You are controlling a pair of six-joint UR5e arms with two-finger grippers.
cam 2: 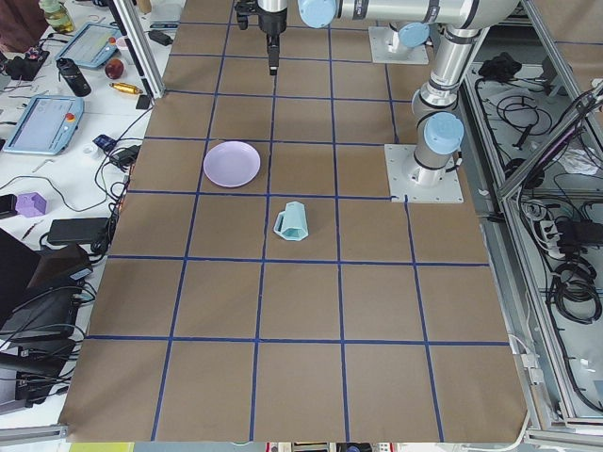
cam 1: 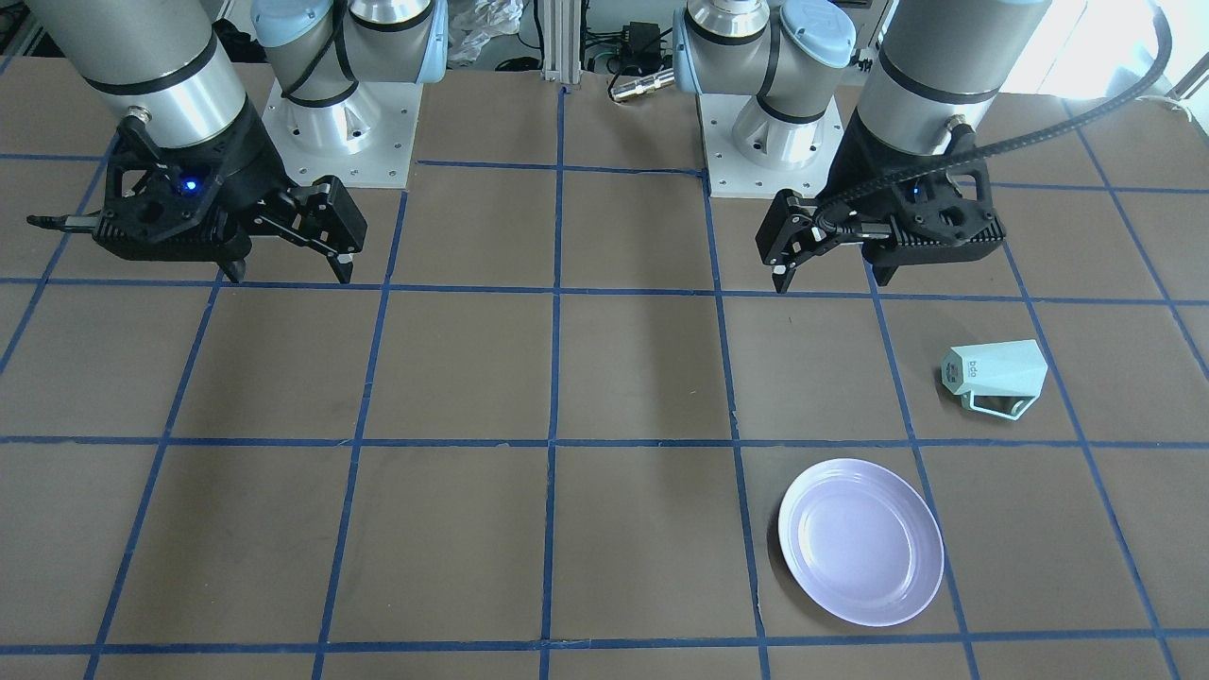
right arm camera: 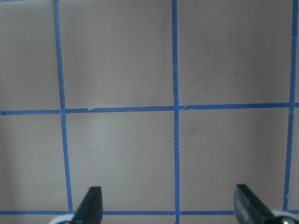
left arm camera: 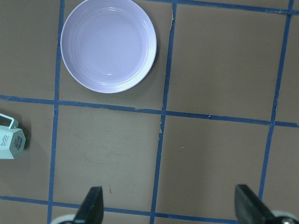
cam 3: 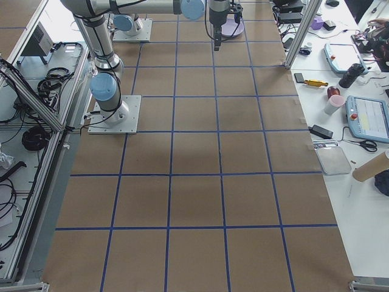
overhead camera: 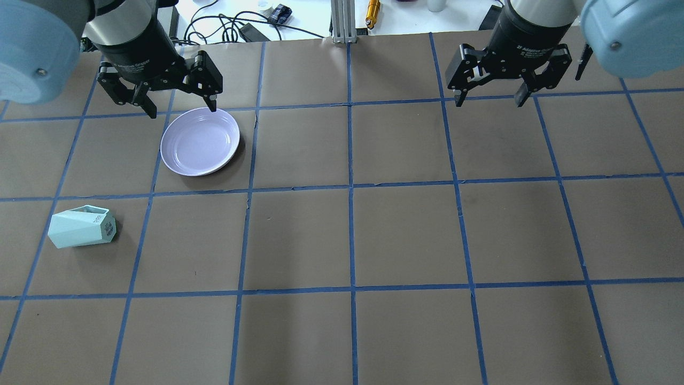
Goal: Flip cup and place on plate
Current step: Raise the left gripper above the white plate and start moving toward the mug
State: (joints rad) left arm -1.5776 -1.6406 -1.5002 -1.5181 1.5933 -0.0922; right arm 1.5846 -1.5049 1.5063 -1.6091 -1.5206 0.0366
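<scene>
The cup (overhead camera: 80,229) lies on its side on the table's left part, lettered base toward the middle and handle away from the robot; it also shows in the front view (cam 1: 995,376) and at the edge of the left wrist view (left arm camera: 10,142). The plate (overhead camera: 200,141) sits bare, one grid square farther out, apart from the cup; the front view (cam 1: 860,541) and the left wrist view (left arm camera: 108,44) show it too. My left gripper (overhead camera: 183,111) hangs open and empty high above the table, a little short of the plate. My right gripper (overhead camera: 489,101) hangs open and empty over the table's right part.
Brown table with a blue tape grid (overhead camera: 350,187). An aluminium post (overhead camera: 342,21), cables and small tools lie beyond the far edge. The two arm bases (cam 1: 340,132) (cam 1: 774,142) stand at the robot's side.
</scene>
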